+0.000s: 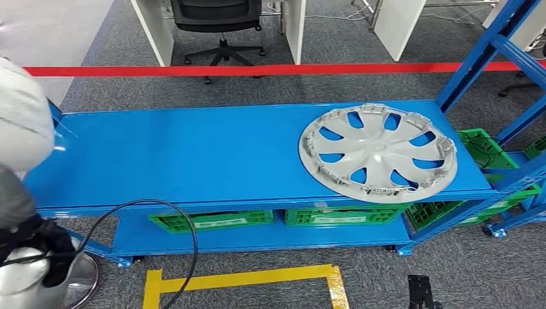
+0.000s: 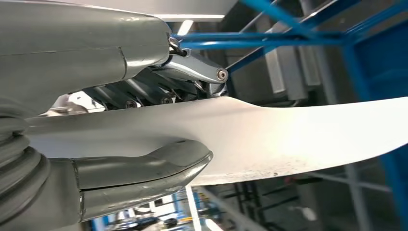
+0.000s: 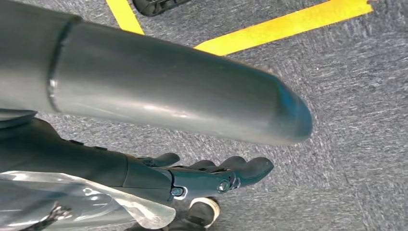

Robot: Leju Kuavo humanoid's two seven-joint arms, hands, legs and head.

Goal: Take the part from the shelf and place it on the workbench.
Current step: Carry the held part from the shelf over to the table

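Pinched between thumb and fingers of the left hand point(image 2: 139, 166), the pale part point(image 2: 288, 130) sits at the near left and should go down level on the blue workbench point(image 1: 180, 154), left of the silver wheel cover point(image 1: 378, 152); the right hand point(image 3: 207, 175) hangs loose, holding nothing.

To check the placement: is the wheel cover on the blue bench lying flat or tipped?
Lying flat. The wheel cover rests on the blue bench, its whole rim down, clips pointing up.
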